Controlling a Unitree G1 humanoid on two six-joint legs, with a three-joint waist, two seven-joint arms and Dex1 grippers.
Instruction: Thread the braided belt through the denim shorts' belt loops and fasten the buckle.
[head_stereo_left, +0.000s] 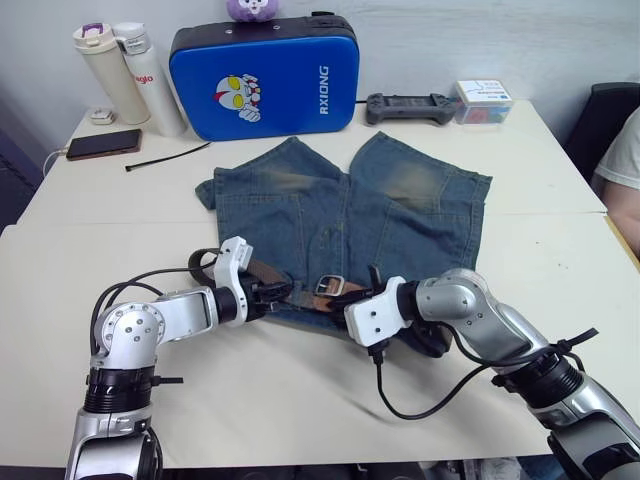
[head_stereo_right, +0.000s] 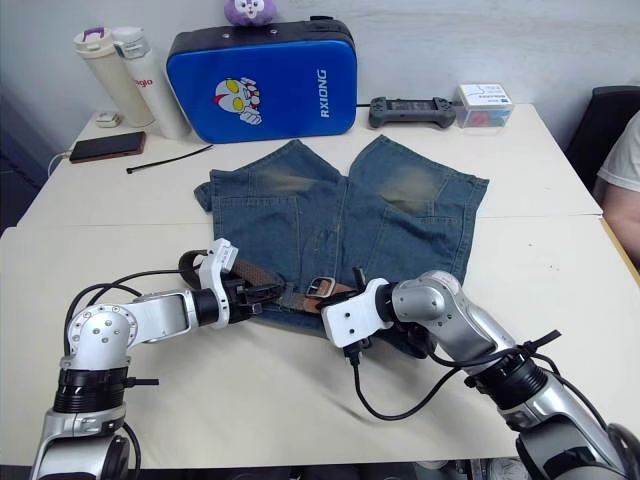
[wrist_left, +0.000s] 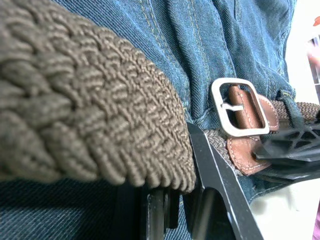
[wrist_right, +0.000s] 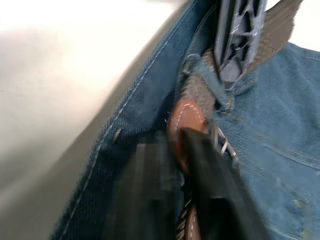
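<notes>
The denim shorts (head_stereo_left: 345, 215) lie flat on the white table (head_stereo_left: 300, 400), waistband toward the robot, legs pointing away. The braided belt (head_stereo_right: 262, 275) runs along that waistband, and its buckle (head_stereo_left: 329, 285) sits near the middle of the front, with a tan leather end showing through the frame in the left wrist view.

The left tool (head_stereo_left: 268, 294) lies on the waistband just left of the buckle. A thick run of woven strap crosses directly over its fingers in its wrist view, but I cannot tell whether they pinch it or merely lie under it. The right tool (head_stereo_left: 372, 283) comes in from the other side; its wrist view shows its dark fingers narrowed about the tan leather end beside the buckle, apparently gripping it, though the view is blurred.

Judging from this, the step in hand is the fastening — working the leather end through the frame and seating the prong. To do it well, the left tool should keep the buckle side from sliding while the right draws the leather end straight along the waistband, not upward, so the denim does not bunch. A belt loop (wrist_right: 212, 82) stands close to the buckle, and the end should pass cleanly through it rather than snag. Small, slow pulls suit the springy braid — a hard tug may drag the shorts across the table.
</notes>
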